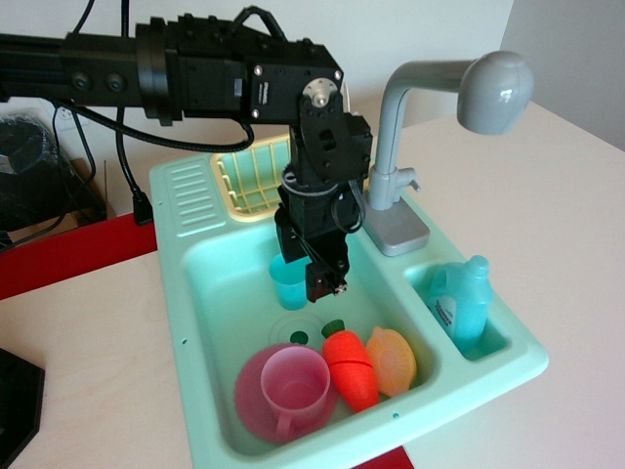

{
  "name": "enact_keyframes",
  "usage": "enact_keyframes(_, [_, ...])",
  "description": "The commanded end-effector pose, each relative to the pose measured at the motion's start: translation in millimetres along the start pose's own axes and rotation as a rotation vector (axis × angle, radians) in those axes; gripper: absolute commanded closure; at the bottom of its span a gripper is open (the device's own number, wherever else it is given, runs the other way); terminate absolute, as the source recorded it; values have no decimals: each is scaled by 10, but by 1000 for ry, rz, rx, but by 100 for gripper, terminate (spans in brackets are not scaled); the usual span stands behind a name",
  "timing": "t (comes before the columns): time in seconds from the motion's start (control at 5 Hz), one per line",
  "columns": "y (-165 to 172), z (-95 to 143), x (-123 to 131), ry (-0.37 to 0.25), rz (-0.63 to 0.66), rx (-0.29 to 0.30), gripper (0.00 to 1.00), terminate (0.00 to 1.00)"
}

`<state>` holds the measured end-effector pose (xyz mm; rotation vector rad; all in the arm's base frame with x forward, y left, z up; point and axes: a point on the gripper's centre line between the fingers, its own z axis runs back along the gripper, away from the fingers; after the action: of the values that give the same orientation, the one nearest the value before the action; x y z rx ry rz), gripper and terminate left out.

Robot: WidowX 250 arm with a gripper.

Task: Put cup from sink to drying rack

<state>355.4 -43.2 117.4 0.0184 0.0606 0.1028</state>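
Observation:
The small teal-blue cup (pixel 288 284) stands upright at the back of the mint-green sink (pixel 200 293) basin. My black gripper (pixel 305 266) points down over it. One finger is in front of the cup's back rim and the other is close by its right side, but the fingers are not around the cup. I cannot tell whether they press on it. The pale-yellow drying rack (pixel 250 178) sits at the sink's back, just behind the gripper and partly hidden by the arm.
In the basin's front are a pink handled mug (pixel 293 386) on a pink plate, a toy carrot (pixel 350 369) and an orange-yellow toy food (pixel 393 360). A blue soap bottle (pixel 461 301) stands in the right compartment. The grey faucet (pixel 410 127) rises right of the gripper.

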Motion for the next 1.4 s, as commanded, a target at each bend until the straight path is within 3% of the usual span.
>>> enact_keyframes(0.0, [0,0,0,0,0,0,0,0])
enact_keyframes(0.6, [-23,-228,13,32,6,39,0,0])
enact_keyframes(0.8, [-16,-276,-12,18,14,40,100,0])
enact_keyframes(1.2, [-16,-259,-70,-11,23,47,100,0])
